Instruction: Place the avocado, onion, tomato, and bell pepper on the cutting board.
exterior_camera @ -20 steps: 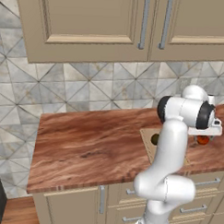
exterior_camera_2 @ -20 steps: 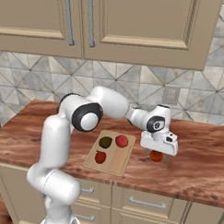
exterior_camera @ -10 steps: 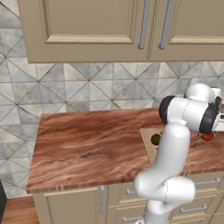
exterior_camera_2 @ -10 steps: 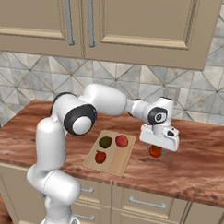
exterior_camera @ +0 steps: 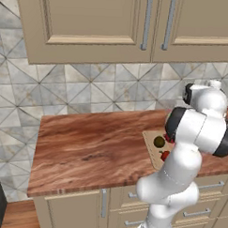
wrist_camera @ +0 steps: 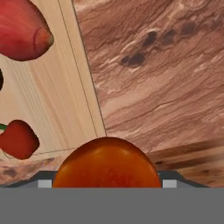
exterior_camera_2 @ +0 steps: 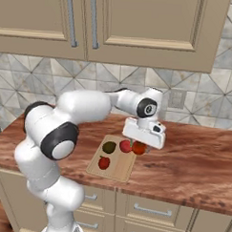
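1. I see the reddish-brown wood counter (exterior_camera_2: 192, 159) running below the tiled wall.
2. The pale cutting board (exterior_camera_2: 116, 168) lies near the counter's front edge.
3. My gripper (exterior_camera_2: 139, 146) is clenched on an orange-red tomato (exterior_camera_2: 139, 148), just above the board's right edge.
4. On the board: avocado (exterior_camera_2: 109, 147) toward the left edge, reddish onion (exterior_camera_2: 125, 146) beside it, small red bell pepper (exterior_camera_2: 104, 162) near the front edge.

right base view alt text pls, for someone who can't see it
A white robot arm reaches over a reddish-brown wood counter, its gripper holding a round orange-red tomato at the right edge of a pale tan wooden cutting board. On the board lie a dark olive-green avocado and two red vegetables; beige cabinets hang above.
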Tool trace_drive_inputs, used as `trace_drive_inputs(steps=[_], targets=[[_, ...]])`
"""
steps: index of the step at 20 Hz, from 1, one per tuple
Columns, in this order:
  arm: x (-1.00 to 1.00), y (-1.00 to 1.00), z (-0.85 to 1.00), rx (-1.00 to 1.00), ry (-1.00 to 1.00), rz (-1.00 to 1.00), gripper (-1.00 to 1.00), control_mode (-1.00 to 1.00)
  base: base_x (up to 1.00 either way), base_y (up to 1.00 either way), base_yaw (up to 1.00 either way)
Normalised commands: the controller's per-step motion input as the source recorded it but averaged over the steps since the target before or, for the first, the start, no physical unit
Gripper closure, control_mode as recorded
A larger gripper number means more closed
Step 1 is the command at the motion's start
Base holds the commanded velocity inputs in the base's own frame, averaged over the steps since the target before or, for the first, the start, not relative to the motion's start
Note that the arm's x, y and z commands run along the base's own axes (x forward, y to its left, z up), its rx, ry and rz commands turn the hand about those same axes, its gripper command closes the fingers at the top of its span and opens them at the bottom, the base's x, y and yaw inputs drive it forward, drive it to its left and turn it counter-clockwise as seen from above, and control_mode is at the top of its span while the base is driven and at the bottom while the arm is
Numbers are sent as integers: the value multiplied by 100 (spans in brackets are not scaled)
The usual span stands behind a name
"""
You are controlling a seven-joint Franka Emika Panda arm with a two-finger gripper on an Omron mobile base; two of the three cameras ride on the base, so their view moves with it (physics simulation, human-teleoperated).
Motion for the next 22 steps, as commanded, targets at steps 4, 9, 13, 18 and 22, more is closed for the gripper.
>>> trace_drive_inputs(steps=[4,9,13,18,22], targets=[[-42,62,4,4,-4,3,100,-100,0,0,0],[-18,51,-7,3,-5,3,100,-100,0,0,0],[0,37,-1,2,-7,2,100,-100,0,0,0],[0,23,-11,0,-9,1,100,-100,0,0,0],[0,0,-23,0,-7,0,100,-100,0,0,0]])
